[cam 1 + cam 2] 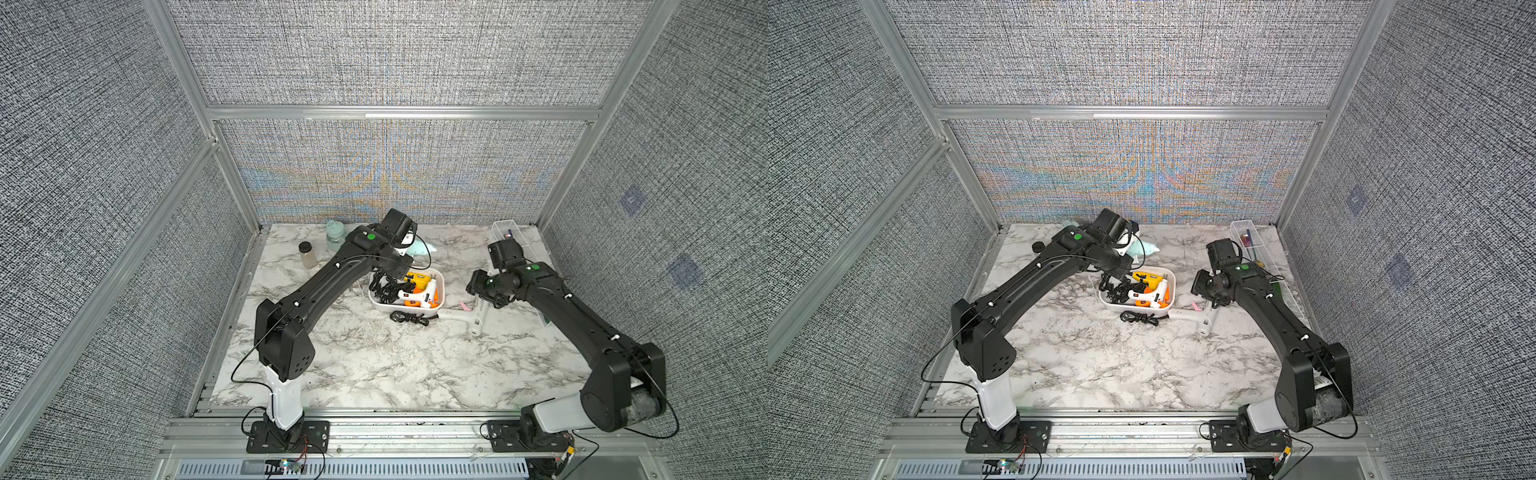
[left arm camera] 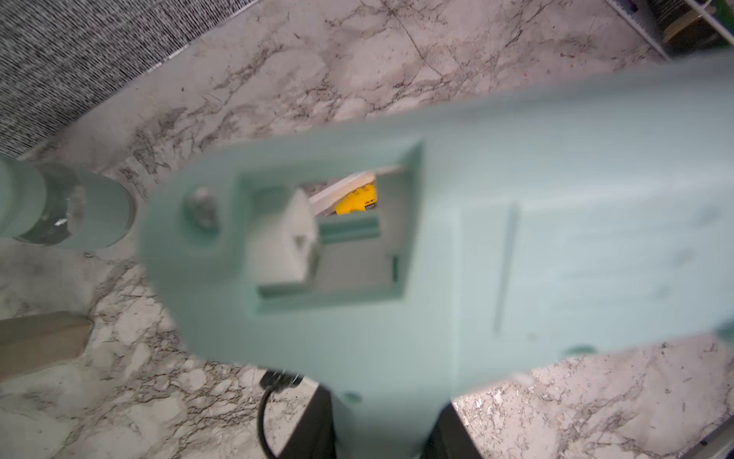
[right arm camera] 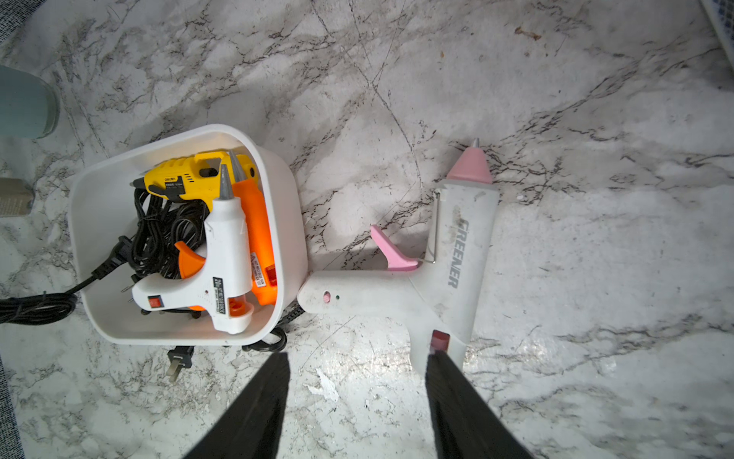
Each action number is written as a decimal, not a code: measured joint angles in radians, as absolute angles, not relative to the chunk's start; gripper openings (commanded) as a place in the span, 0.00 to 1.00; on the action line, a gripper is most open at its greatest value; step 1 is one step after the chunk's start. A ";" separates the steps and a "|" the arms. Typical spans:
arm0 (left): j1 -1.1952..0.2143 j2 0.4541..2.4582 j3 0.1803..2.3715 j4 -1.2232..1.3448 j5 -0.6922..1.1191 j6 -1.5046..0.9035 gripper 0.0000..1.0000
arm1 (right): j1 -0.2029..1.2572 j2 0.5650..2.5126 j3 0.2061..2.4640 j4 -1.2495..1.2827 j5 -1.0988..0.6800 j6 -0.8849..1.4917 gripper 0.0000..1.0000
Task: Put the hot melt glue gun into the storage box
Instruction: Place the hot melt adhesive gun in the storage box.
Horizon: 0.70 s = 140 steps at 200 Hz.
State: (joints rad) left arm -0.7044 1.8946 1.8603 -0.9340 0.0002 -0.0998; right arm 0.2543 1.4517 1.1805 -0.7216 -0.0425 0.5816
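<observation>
In both top views we see the left claw (image 1: 409, 243) holding a mint gun (image 1: 420, 248) raised just behind the box (image 1: 441, 291), presumably so it can be lowered in; the right claw (image 1: 478, 286) hangs beside the box. From the left wrist, black fingers (image 2: 313, 425) clamp the mint gun's handle, with the box glimpsed beneath. From the right wrist, the jaws stand apart and empty above a pink-tipped gun (image 3: 456, 254) lying on the table (image 3: 595, 119), its grip touching the box wall.

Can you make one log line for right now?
left jaws: shut on mint glue gun | right jaws: open near pink-tipped gun | storage box: holds three guns
</observation>
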 measured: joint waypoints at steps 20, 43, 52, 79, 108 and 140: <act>-0.704 1.904 1.772 -0.884 0.010 -0.140 0.00 | 0.254 1.452 1.171 -0.721 -0.043 0.582 0.60; -0.699 1.938 1.700 -0.834 0.019 -0.184 0.00 | 0.254 1.452 1.164 -0.717 -0.043 0.582 0.60; -0.696 1.949 1.684 -0.818 0.022 -0.197 0.00 | 0.254 1.452 1.163 -0.717 -0.044 0.582 0.60; -0.690 1.981 1.671 -0.762 0.027 -0.244 0.00 | 0.254 1.452 1.162 -0.713 -0.047 0.582 0.60; -0.688 2.044 1.705 -0.703 0.061 -0.294 0.00 | 0.254 1.452 1.161 -0.708 -0.051 0.581 0.60; -0.688 2.097 1.741 -0.645 0.113 -0.359 0.00 | 0.254 1.452 1.161 -0.707 -0.051 0.581 0.60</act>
